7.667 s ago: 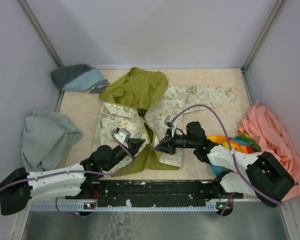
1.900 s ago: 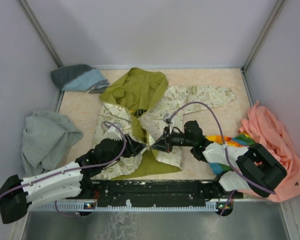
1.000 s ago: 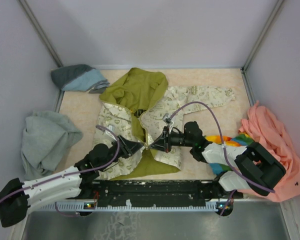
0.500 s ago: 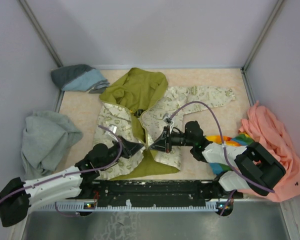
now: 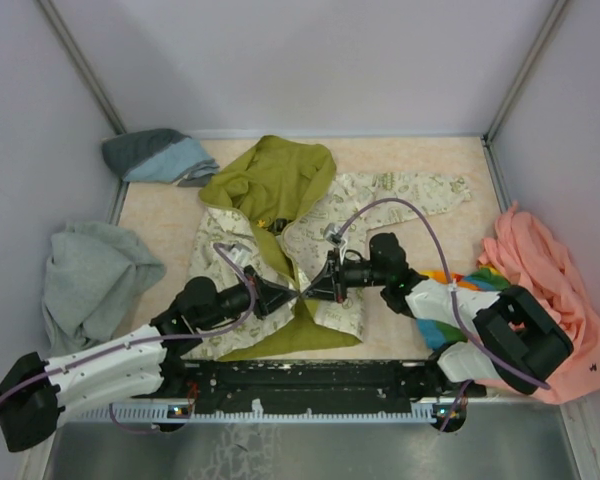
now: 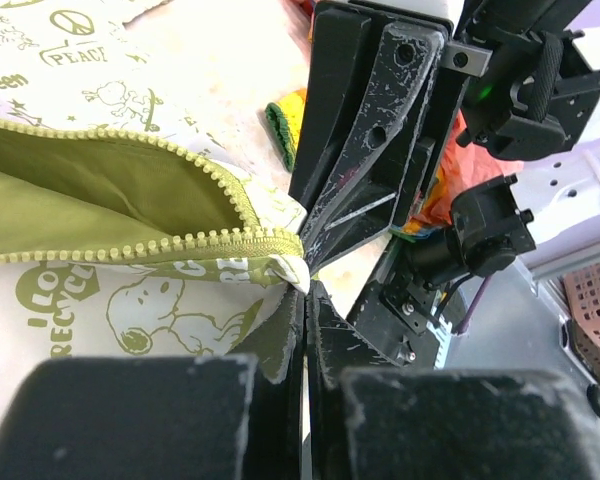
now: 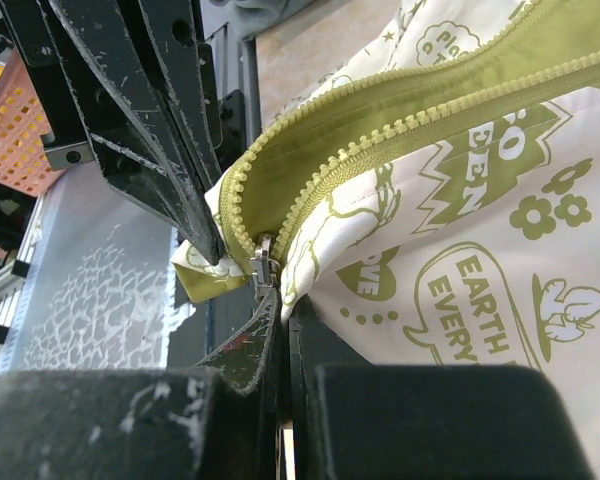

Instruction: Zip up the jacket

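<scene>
Pale grey walls box in a beige speckled surface (image 5: 160, 215), and the jacket (image 5: 235, 235) is spread out pretty much dead centre on it. Its olive hood (image 5: 270, 175) points to the far side, one printed sleeve (image 5: 420, 188) stretches off to the right, and the front hangs open, so the green lining shows down the middle.

Both arms reach in low and meet tip to tip at the bottom of the jacket's opening. The left claw (image 5: 290, 296) is squeezed fully closed, pinching the bottom corner of one front panel right where the zipper teeth (image 6: 160, 245) end. The right claw (image 5: 310, 292) is clamped tight as well, gripping the hem of the other panel, with the little metal zipper slider (image 7: 263, 262) sitting just above its fingertips. In the right wrist view the two rows of teeth run up and away from the slider and don't look joined yet.

Other stuff around: a grey sweatshirt (image 5: 95, 275) bunched at the left edge, a blue-grey garment (image 5: 155, 155) in the far left corner, a peach-pink garment (image 5: 550, 270) heaped on the right, and some rainbow-striped fabric (image 5: 470, 280) under the right arm.
</scene>
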